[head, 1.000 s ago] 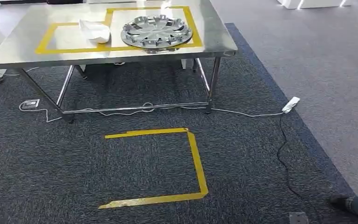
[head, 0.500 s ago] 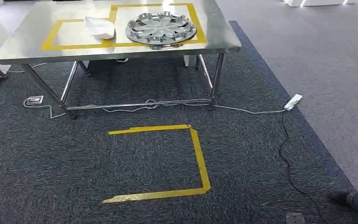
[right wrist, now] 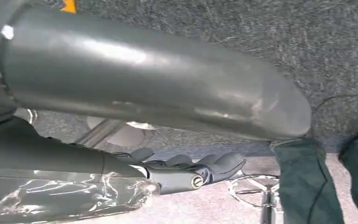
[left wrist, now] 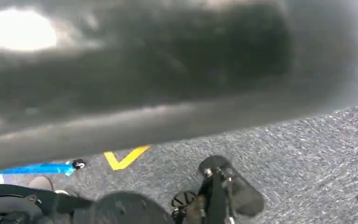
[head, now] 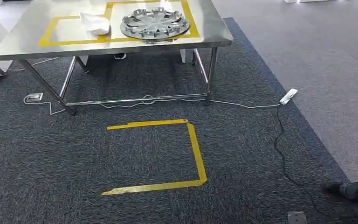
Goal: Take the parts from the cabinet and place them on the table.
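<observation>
While the right hand [right wrist: 191, 170] is hanging with its fingers loosely curled and holding nothing, I cannot tell the left hand's state. At 12 o'clock the table [head: 214, 35] is carrying the hubcap [head: 154, 23], with the white part [head: 94, 23] just beside it at 9 o'clock.

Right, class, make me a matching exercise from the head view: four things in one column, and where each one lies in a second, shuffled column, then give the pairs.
Things:
1. wheel cover
2. white part
3. power strip
4. cable

Places:
A. on the carpet's right edge, beside the lighter floor
B. on the carpet beneath the table
C. on the tabletop, in the right yellow-taped box
D. on the tabletop, in the left yellow-taped box

Pairs: 1-C, 2-D, 3-A, 4-B
</observation>
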Tool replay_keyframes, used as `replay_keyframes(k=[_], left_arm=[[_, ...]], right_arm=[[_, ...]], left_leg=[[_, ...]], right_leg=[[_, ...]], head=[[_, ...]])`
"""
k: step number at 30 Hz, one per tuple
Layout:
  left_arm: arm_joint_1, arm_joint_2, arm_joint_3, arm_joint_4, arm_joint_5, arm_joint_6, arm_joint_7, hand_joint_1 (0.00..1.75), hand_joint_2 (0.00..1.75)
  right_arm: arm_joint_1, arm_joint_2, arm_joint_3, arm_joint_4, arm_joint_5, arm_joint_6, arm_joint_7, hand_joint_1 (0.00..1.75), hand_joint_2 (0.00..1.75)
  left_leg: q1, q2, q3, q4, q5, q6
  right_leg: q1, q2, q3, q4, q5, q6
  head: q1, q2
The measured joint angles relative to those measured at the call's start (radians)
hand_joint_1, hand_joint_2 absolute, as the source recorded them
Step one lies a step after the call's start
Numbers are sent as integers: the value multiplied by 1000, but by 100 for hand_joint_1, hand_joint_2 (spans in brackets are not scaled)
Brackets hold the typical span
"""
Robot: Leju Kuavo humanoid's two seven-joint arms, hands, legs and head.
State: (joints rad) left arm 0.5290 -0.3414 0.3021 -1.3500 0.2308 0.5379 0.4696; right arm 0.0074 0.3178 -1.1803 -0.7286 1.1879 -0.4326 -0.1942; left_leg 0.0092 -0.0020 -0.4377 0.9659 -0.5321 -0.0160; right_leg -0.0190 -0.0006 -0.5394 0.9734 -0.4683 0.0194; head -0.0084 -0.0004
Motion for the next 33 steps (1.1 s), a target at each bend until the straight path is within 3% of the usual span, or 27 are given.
replay_keyframes(k=[3,4,5,6,8,9,10,11,12,14,15,16,17,18,19,20,22,27,33], left_arm=[[2,0,-1,2,0,0,0,0,0],[1,0,-1,3,0,0,-1,0,0],[0,-1,-1,3,-2,0,-2,0,0],[0,-1,0,3,-2,0,-3,0,0],[3,-1,-1,3,-3,0,-2,0,0],[3,-1,-2,3,-4,1,0,0,0],[3,-1,-2,3,-6,4,2,0,0],[4,-1,-2,4,-9,8,4,0,0],[5,-1,-2,4,-10,11,5,0,0],[6,-2,-3,4,-19,13,5,0,0],[6,-2,-3,4,-20,13,5,0,0],[7,-2,-3,4,-20,13,6,0,0],[7,-1,-3,4,-19,13,6,0,0],[7,-1,-3,4,-18,14,6,0,0],[7,0,-5,3,-18,14,6,0,0],[8,0,-5,3,-17,15,7,0,0],[9,0,-5,4,-16,16,7,0,0],[10,0,-5,4,-12,19,7,0,0],[-4,0,0,18,0,16,-3,0,0]], right_arm=[[-3,0,0,1,0,0,0,0,0],[-2,0,0,2,0,0,0,0,0],[-2,0,0,2,0,0,0,0,0],[-3,-2,0,3,0,0,0,0,0],[-3,-2,0,5,2,-2,0,0,0],[-3,-2,0,8,2,-3,0,0,0],[-2,-3,0,9,2,-3,0,0,0],[-2,-6,0,11,2,-3,0,0,0],[-2,-7,-1,13,-3,-3,0,0,0],[-4,-8,-4,16,-14,0,3,0,0],[-6,-11,-5,16,-15,1,3,0,0],[-8,-11,-5,17,-15,3,3,0,0],[-8,-11,-5,17,-14,6,2,0,0],[-7,-11,-5,18,-11,9,2,0,0],[-5,-11,-5,18,-11,11,2,0,0],[-3,-11,-6,19,-9,13,2,0,0],[-4,-12,-8,19,-8,20,0,0,0],[-3,-12,-8,20,22,34,9,0,0],[-3,-12,9,24,72,4,19,0,0]], left_leg=[[-9,-2,-8,-7,1,16],[-11,-1,-11,-11,8,29],[-5,3,-16,-16,16,43],[-8,5,-25,-16,21,51],[-13,9,-39,-16,31,63],[-17,11,-47,-15,36,66],[-22,13,-54,-14,41,68],[-25,13,-59,-14,46,69],[-29,13,-64,-13,51,68],[-32,13,-67,-12,55,67],[-33,14,-68,-9,57,65],[-36,14,-75,-6,60,61],[-36,16,-74,-4,63,57],[-39,16,-76,1,56,60],[-39,16,-80,1,53,89],[-39,16,-80,1,55,85],[-36,15,-80,1,65,65],[-32,15,-80,1,70,57],[-38,13,-88,6,66,68]], right_leg=[[-3,1,-6,1,15,20],[-4,1,-7,-1,20,28],[-8,2,-17,12,6,29],[-6,0,-41,50,-36,29],[-5,0,-96,201,-129,31],[-4,0,-122,275,-162,32],[-3,0,-135,321,-172,31],[-1,0,-126,323,-160,29],[2,0,-86,268,-126,23],[11,0,42,66,-56,6],[18,-4,87,-10,-65,-4],[18,-5,106,-26,-63,-4],[19,-5,97,-29,-62,-5],[17,-4,89,-37,-63,-2],[17,-5,87,-37,-62,5],[18,-5,87,-36,-63,3],[20,-5,85,-32,-62,1],[23,-6,83,-28,-61,-3],[19,-11,82,-32,-57,3]], head=[[2,0],[2,0],[1,0],[5,0],[10,0],[10,0],[10,0],[9,0],[10,0],[10,0],[9,0],[8,0],[10,0],[8,0],[7,0],[7,0],[7,0],[8,0],[7,0]])
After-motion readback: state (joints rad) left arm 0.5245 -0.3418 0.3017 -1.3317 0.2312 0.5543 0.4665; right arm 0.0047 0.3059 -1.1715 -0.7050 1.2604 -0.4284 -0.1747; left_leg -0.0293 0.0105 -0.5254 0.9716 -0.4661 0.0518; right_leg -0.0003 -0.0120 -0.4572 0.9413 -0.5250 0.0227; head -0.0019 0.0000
